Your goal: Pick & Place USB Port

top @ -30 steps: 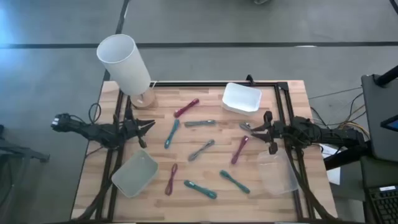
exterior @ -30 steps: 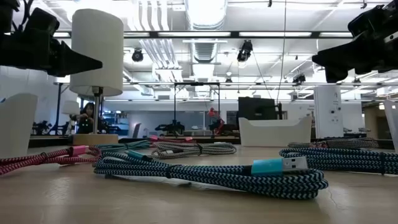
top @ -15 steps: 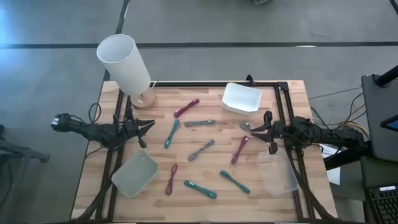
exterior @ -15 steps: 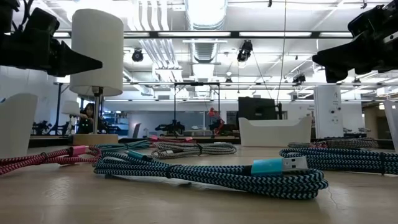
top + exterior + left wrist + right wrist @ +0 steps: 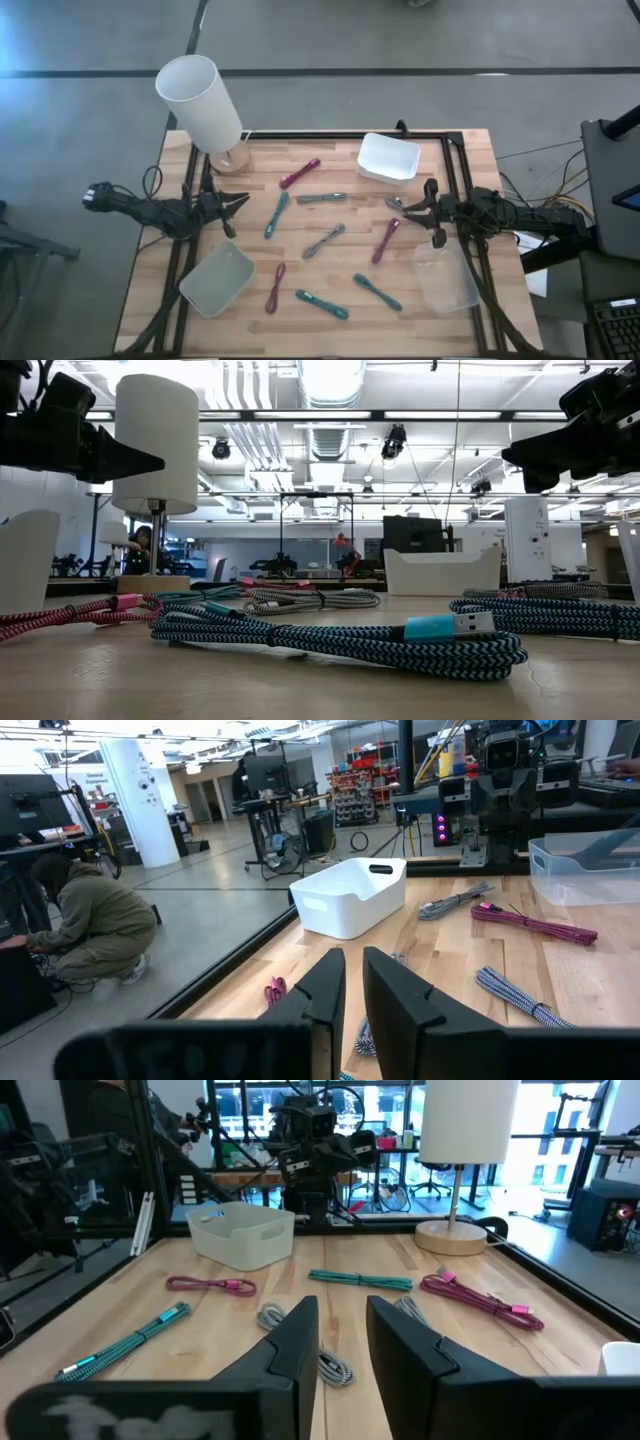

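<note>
Left tool point(image 5: 240, 203) hovers at the worktop's point(image 5: 340, 300) left edge, fingers narrowly parted, empty. Right tool point(image 5: 410, 212) hovers at the right edge, likewise narrow, empty. Cables point(image 5: 324, 241) lie scattered between them.

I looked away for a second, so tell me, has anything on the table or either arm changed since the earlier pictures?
Nothing visibly changed. The left gripper and right gripper hang over the table's side edges holding nothing, and the bundled cables, the white bin and the lamp lie where they were.
</note>
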